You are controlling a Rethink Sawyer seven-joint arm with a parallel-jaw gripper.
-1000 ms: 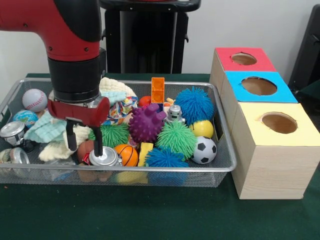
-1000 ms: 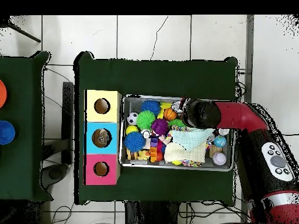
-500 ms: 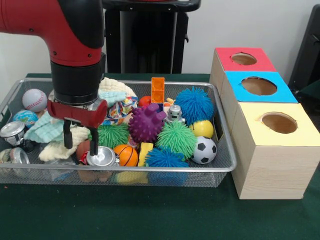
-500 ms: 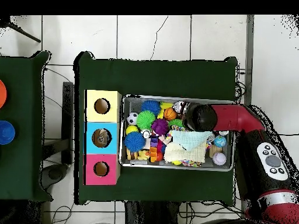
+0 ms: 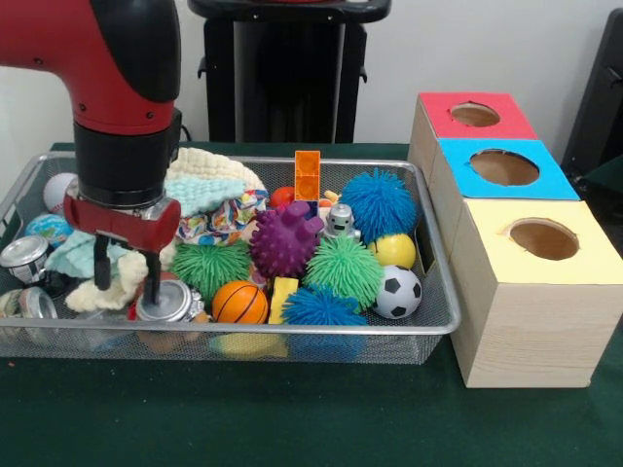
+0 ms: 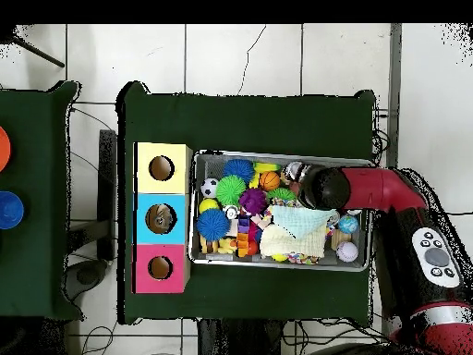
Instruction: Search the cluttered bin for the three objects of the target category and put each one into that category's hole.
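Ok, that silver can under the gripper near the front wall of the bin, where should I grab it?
Take the silver can across its round side wall, coming straight down. It lies on its side with its shiny end facing the front, and the gripper already hangs over it, one finger each side.

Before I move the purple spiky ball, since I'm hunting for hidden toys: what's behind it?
Behind the purple spiky ball stands an orange block and a small red piece. Their lower parts, and anything beneath, are covered.
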